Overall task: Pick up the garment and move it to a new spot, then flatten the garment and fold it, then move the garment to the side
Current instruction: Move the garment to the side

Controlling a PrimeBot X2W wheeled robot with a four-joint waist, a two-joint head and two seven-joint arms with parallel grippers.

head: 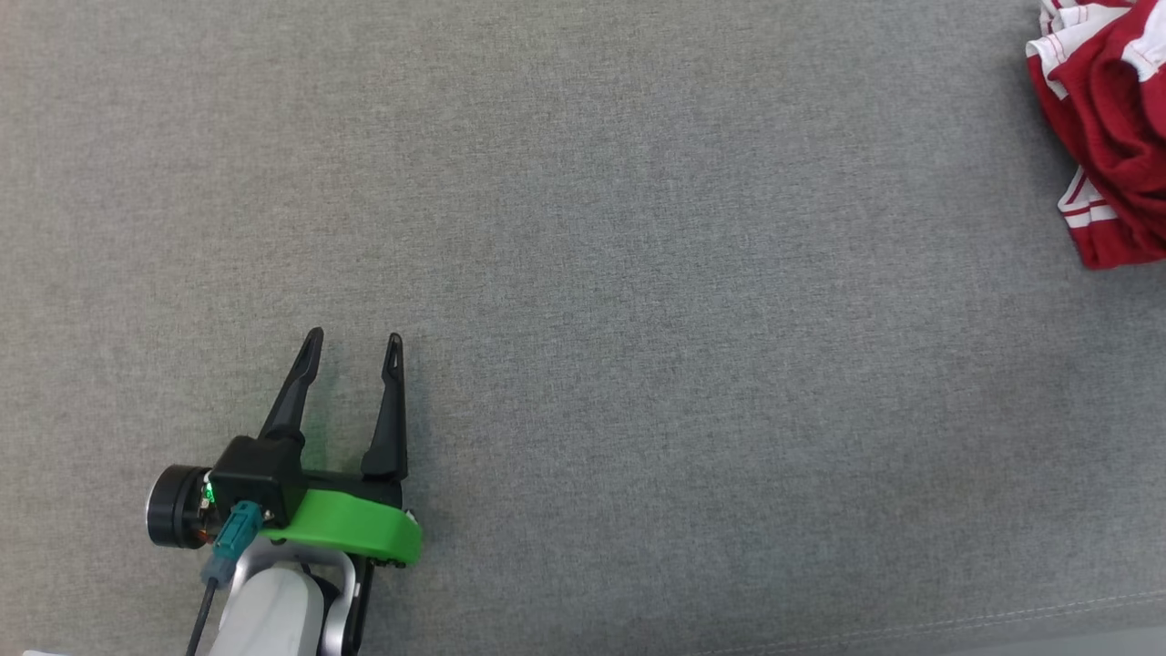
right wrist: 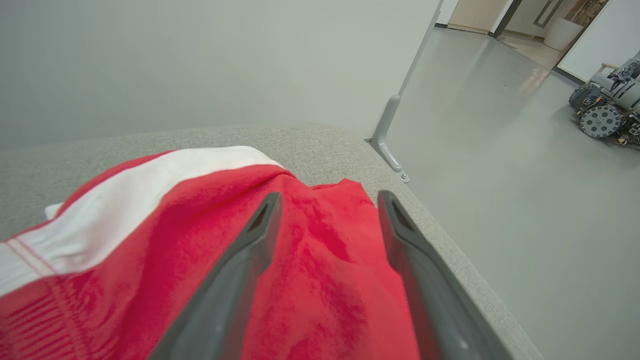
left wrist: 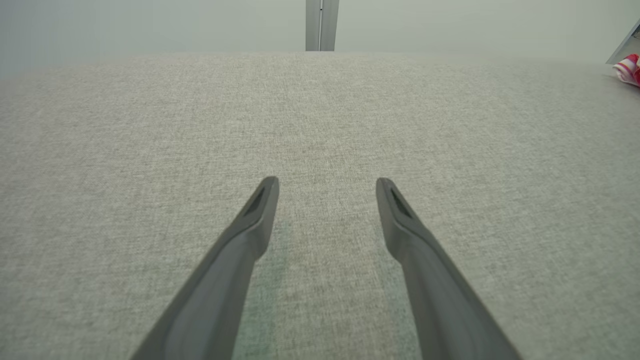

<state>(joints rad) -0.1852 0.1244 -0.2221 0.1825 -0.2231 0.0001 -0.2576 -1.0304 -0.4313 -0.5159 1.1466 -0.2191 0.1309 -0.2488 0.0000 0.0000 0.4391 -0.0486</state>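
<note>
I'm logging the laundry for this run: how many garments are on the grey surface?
1. The red-and-white garment lies crumpled near the right edge of the grey surface, under the open right tool. The head view cuts it off, so more could lie beyond.

The head view's right edge cuts off the garment [head: 1116,128].

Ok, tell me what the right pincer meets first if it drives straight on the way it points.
Probably the crumpled red and white fabric garment lying just ahead of the right pincer; beyond, the grey woven surface. Depth is unclear.
</note>
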